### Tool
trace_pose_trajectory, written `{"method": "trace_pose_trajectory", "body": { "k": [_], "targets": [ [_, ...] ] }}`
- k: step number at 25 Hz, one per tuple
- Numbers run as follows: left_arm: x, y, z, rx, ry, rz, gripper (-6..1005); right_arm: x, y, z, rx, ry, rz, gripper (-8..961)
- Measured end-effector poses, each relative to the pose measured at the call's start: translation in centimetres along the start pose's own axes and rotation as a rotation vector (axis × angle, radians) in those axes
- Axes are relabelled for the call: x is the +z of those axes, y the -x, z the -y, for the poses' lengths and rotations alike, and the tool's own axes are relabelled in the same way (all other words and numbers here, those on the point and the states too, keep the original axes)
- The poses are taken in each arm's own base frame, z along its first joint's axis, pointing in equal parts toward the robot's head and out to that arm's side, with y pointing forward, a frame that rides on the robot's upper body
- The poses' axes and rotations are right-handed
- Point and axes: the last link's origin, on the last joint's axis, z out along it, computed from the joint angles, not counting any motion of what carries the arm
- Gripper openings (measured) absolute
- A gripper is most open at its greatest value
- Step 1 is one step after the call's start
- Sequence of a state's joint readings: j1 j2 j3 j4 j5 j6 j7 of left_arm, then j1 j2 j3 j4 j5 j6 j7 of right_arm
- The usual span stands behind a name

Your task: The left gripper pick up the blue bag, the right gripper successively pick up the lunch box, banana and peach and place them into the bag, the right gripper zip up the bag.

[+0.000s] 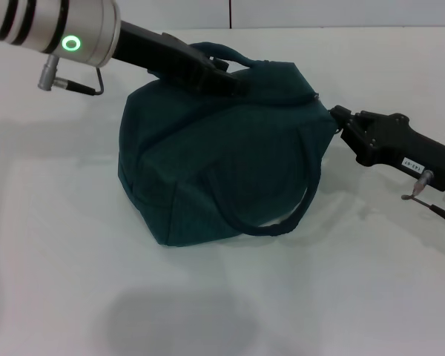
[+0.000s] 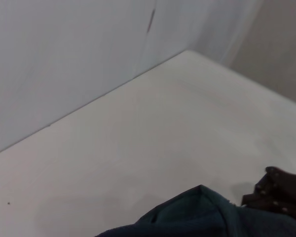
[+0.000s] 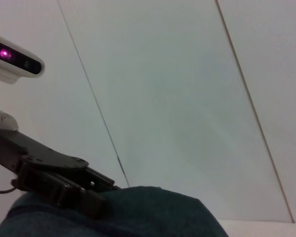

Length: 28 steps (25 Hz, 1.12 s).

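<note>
We judge the task nearly finished: the blue bag [image 1: 222,156] bulges on the tabletop [image 1: 74,282], apparently zipped. Left gripper [image 1: 233,80] meets its top, right gripper [image 1: 335,119] its zip end; the right is shut, but we cannot tell the state of the left's fingers.

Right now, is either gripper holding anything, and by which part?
The left gripper is at the top of the blue bag by its far handle; the right gripper is at its right top corner. Only the right gripper's hold can be confirmed.
</note>
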<state>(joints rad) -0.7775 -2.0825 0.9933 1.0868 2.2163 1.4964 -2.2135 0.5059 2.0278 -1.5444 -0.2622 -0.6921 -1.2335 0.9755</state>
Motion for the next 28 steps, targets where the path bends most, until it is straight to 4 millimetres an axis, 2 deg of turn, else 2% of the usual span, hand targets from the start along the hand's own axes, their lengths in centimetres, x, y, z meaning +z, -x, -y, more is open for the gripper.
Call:
{"method": "trace_pose_trajectory", "body": {
  "k": [7, 14, 16, 22, 28],
  "targets": [
    [0.1, -0.8, -0.2, 0.03, -0.036, 0.012, 555, -0.2, 0.1, -0.1, 0.002, 0.007, 0.016, 23],
    [0.3, -0.5, -0.3, 0.048, -0.045, 0.04, 553, -0.3, 0.2, -0.1, 0.003, 0.005, 0.019, 25],
    [0.4, -0.4, -0.3, 0.053, -0.048, 0.048, 385, -0.3, 0.2, -0.1, 0.003, 0.005, 0.019, 25],
    [0.2, -0.2, -0.4, 0.046, -0.035, 0.036, 232, -0.3, 0.2, -0.1, 0.005, 0.003, 0.024, 27],
    [-0.1, -0.5, -1.4, 0.047, 0.028, 0.014, 143, -0.7, 0.6, 0.3, 0.025, -0.026, 0.066, 28]
  ]
}}
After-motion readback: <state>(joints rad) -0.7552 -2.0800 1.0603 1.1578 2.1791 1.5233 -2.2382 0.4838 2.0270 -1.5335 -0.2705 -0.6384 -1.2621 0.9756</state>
